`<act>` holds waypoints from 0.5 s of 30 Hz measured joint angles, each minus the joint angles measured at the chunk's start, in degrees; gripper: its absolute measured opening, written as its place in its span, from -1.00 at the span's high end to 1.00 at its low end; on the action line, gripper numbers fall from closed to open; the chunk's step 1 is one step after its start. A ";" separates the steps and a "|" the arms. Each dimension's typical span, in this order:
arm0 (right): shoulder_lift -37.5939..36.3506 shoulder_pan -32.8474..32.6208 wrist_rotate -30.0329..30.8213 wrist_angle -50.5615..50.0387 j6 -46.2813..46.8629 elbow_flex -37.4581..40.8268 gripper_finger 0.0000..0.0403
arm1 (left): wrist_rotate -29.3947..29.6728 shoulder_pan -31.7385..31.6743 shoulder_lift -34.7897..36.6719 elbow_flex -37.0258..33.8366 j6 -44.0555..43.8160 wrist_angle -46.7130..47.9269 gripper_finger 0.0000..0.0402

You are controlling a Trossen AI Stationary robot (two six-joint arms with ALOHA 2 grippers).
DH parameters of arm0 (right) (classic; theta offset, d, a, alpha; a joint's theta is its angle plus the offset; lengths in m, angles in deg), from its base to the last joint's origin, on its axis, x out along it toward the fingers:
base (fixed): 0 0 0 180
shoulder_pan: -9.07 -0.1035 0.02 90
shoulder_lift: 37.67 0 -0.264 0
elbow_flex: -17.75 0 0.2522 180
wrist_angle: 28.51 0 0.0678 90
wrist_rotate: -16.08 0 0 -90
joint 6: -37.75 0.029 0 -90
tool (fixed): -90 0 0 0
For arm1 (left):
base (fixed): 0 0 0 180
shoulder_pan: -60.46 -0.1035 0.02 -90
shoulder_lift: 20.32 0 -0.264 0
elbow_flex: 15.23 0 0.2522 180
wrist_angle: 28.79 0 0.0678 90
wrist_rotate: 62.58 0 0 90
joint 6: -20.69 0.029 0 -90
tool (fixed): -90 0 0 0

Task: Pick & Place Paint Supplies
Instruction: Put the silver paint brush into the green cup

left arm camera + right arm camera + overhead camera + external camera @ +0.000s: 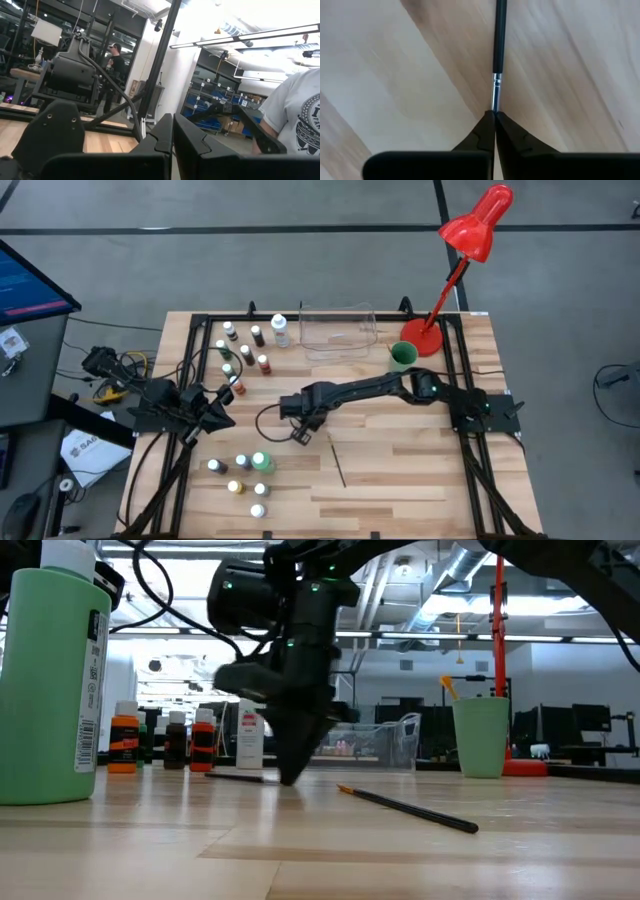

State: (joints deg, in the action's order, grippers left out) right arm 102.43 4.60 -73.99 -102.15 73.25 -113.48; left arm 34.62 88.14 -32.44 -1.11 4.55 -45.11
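Right gripper (494,116) down at mid-table, fingers pinched tight on a brush (498,45) right at the metal ferrule end, tips touching the wood. Brush still lying flat on the table (400,480), handle pointing away from the jaws. Second brush (339,461) loose just beside it, toward the front edge. Left gripper (172,135) parked at the left side, clenched on nothing.

For this step: lift straight up and slow, since a grip that close to one end probably lets the brush swing or slip. Worth checking the handle actually leaves the wood before travelling. Then carry high clear of the bottles (245,350) toward the back, where the cup (402,355) and tray (338,332) sit. Likely drop spot, just guessing though.
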 joint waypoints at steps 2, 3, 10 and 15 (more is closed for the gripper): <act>-0.87 0.16 -0.51 -2.50 -0.96 0.19 0.99 | 0.00 -0.01 0.00 0.01 0.00 0.00 0.99; -1.19 0.33 -0.75 -3.89 -1.43 0.32 1.00 | 0.00 -0.02 0.00 0.00 0.00 0.00 0.99; -4.75 1.35 -0.48 -12.49 -4.69 0.13 1.00 | 0.00 0.00 0.00 0.00 0.00 0.00 0.99; -7.38 1.95 -0.23 -17.54 -6.70 0.15 1.00 | 0.00 -0.02 0.00 0.02 0.00 0.00 0.99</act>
State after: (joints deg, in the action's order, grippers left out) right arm 95.05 6.55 -74.22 -119.69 66.55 -113.33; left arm 34.62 88.12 -32.44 -1.09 4.55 -45.11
